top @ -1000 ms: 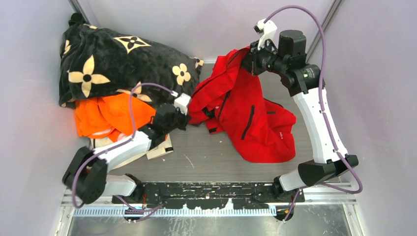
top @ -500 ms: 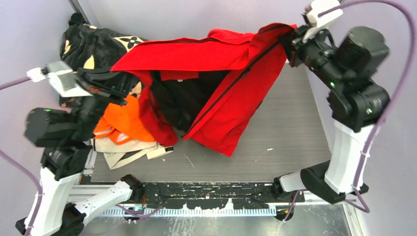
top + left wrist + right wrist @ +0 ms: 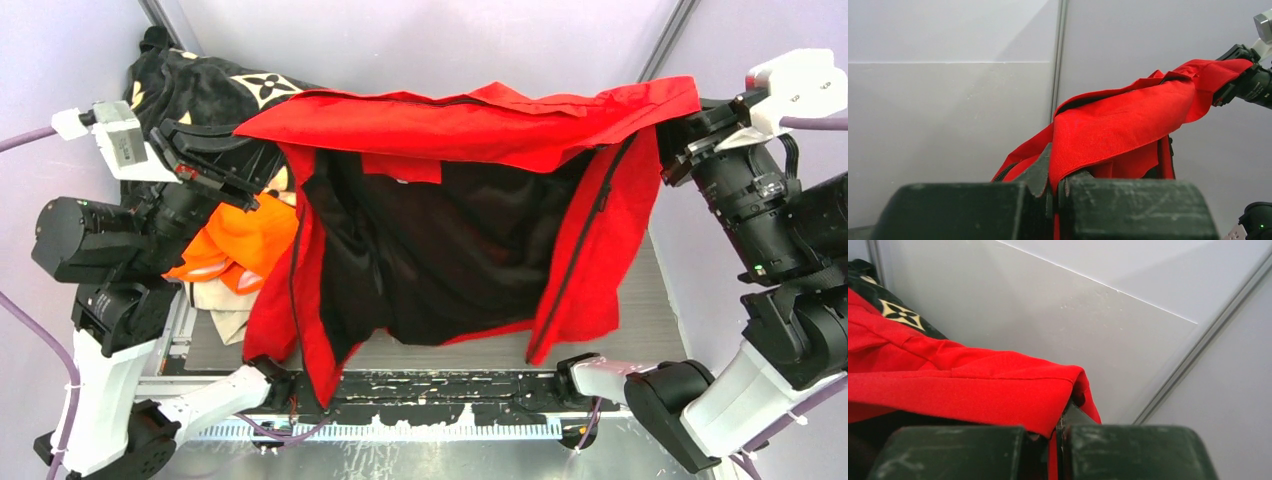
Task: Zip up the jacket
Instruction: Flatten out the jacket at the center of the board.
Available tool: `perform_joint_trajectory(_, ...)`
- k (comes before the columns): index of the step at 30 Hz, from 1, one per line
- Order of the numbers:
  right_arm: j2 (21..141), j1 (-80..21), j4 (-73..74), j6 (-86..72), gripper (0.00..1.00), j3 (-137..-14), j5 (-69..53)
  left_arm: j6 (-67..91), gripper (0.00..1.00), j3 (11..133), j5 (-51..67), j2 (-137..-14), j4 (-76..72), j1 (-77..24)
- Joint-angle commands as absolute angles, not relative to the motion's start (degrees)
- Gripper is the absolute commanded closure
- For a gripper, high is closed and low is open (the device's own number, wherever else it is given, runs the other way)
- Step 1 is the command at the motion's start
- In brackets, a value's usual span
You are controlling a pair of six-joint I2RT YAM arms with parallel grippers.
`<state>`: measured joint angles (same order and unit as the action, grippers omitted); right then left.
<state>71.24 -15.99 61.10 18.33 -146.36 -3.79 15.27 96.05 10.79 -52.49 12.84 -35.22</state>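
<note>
The red jacket (image 3: 470,125) hangs in the air, stretched wide between my two grippers, unzipped. Its front panels fall apart and show the dark lining (image 3: 450,250); the open zipper edge (image 3: 585,250) runs down the right panel. My left gripper (image 3: 250,150) is shut on the jacket's left upper edge; in the left wrist view the red fabric (image 3: 1128,125) is pinched between its jaws (image 3: 1058,175). At the right upper corner my right gripper (image 3: 680,125) is shut on the cloth, with red fabric (image 3: 973,385) clamped between its jaws (image 3: 1058,425). The hem dangles over the table's near edge.
A black flower-patterned blanket (image 3: 200,85) is piled at the back left, with an orange garment (image 3: 235,240) and a beige cloth (image 3: 225,310) in front of it. Grey walls close in on three sides. A strip of the grey table (image 3: 655,290) shows at the right.
Both arms rose and spread apart, lifting the jacket off the table. It went from a crumpled heap to hanging stretched wide, open front toward the camera.
</note>
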Motion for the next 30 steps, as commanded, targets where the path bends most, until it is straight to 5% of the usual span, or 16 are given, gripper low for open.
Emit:
perform_joint_trajectory(1,73.24,-15.71,56.59,19.75,0.99,-144.92,1.34,16.08,1.00,98.69,11.31,-53.99,8.87,-35.05)
perform_joint_trajectory(12,79.10,-15.17,36.31,22.66,0.99,-112.92,12.00,13.51,1.00,97.32,-9.29,-77.38,6.16,-33.22)
perform_joint_trajectory(17,94.39,-12.45,24.55,16.06,0.97,-113.08,16.46,29.04,1.00,114.61,-18.31,-102.12,15.95,-26.18)
perform_joint_trajectory(18,98.21,-11.58,24.49,13.87,0.90,-115.44,16.83,30.78,0.99,122.61,-21.21,-109.04,22.92,-25.79)
perform_joint_trajectory(19,101.99,-10.72,25.31,12.21,0.78,-117.97,17.22,32.72,0.90,133.22,-22.79,-115.47,30.29,-25.50)
perform_joint_trajectory(21,108.47,-9.04,29.42,9.52,0.57,-123.89,15.30,33.68,0.55,151.32,-21.09,-127.86,40.57,-25.25)
perform_joint_trajectory(23,111.51,-7.35,33.82,7.07,0.35,-126.24,10.83,32.94,0.17,145.83,-18.93,-125.90,34.73,-25.29)
perform_joint_trajectory(24,110.98,-6.52,34.36,6.50,0.26,-124.84,8.52,30.81,0.07,140.95,-18.71,-122.99,31.15,-25.38)
perform_joint_trajectory(27,105.46,-5.13,32.70,6.82,0.06,-115.66,3.16,23.45,0.02,130.15,-19.81,-114.47,25.08,-25.33)
perform_joint_trajectory(30,98.91,-4.71,32.74,7.38,0.00,-106.94,-5.09,16.37,0.01,120.30,-14.39,-105.24,22.65,-25.31)
